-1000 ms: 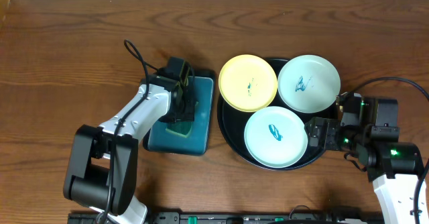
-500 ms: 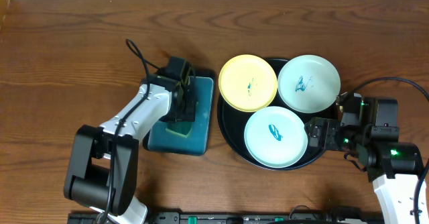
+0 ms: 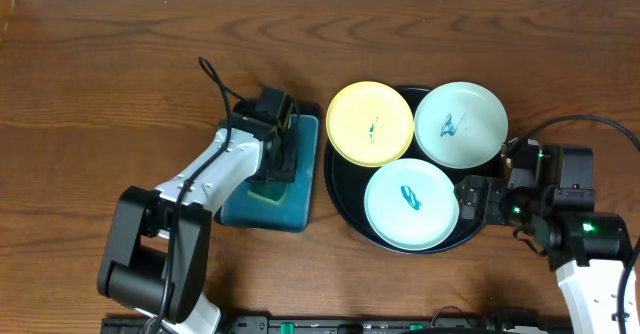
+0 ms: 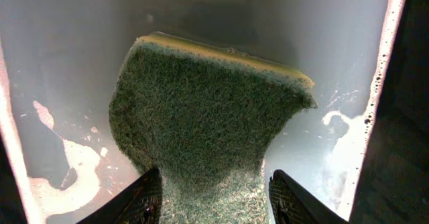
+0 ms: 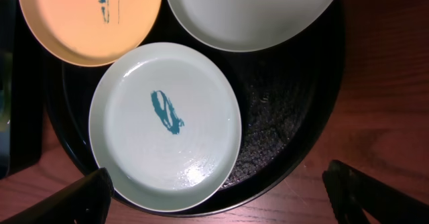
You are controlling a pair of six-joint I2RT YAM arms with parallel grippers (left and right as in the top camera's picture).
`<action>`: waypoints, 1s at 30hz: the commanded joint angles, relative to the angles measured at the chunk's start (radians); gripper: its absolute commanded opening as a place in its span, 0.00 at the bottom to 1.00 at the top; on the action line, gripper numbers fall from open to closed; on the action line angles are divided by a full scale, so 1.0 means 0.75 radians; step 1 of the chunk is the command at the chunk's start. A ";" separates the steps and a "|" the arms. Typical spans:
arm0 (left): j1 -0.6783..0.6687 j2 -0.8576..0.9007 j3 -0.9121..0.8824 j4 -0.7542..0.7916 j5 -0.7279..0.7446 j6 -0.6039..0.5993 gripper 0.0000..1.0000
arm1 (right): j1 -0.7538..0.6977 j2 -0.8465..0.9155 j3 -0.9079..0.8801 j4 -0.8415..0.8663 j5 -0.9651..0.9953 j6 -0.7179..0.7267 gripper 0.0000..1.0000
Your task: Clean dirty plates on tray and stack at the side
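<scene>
Three plates lie on the round black tray (image 3: 340, 196): a pale yellow plate (image 3: 370, 123) at the back left, a mint plate (image 3: 460, 124) at the back right and another mint plate (image 3: 411, 203) in front. Each has a blue-green smear at its centre. My left gripper (image 3: 272, 172) hangs over the teal tray (image 3: 300, 214), shut on a green and yellow sponge (image 4: 208, 117) that is pinched narrow between the fingers. At the black tray's right rim my right gripper (image 3: 482, 200) stands open with nothing in it. Its wrist view looks down on the front mint plate (image 5: 167, 117).
The rectangular teal tray lies just left of the black tray, with pale smears (image 4: 74, 163) on its floor. Bare wooden table (image 3: 120, 64) stretches to the left and back. A black cable (image 3: 590, 122) loops behind the right arm.
The left wrist has shifted slightly to the right over the teal tray, still gripping the sponge. The right arm and the plates have not moved.
</scene>
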 commanded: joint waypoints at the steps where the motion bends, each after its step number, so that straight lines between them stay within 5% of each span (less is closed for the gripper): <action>1: -0.004 0.019 -0.021 0.008 -0.013 0.017 0.52 | 0.006 -0.001 0.024 -0.004 -0.006 -0.013 0.99; 6: -0.004 0.078 -0.021 0.007 -0.012 0.016 0.47 | 0.006 -0.001 0.024 -0.005 -0.006 -0.014 0.99; 15: -0.004 0.090 -0.021 0.001 -0.011 0.000 0.08 | 0.006 -0.001 0.024 -0.006 -0.006 -0.014 0.99; 30: -0.004 -0.163 0.048 -0.107 0.049 -0.004 0.07 | 0.006 -0.001 0.024 0.014 -0.018 -0.004 0.99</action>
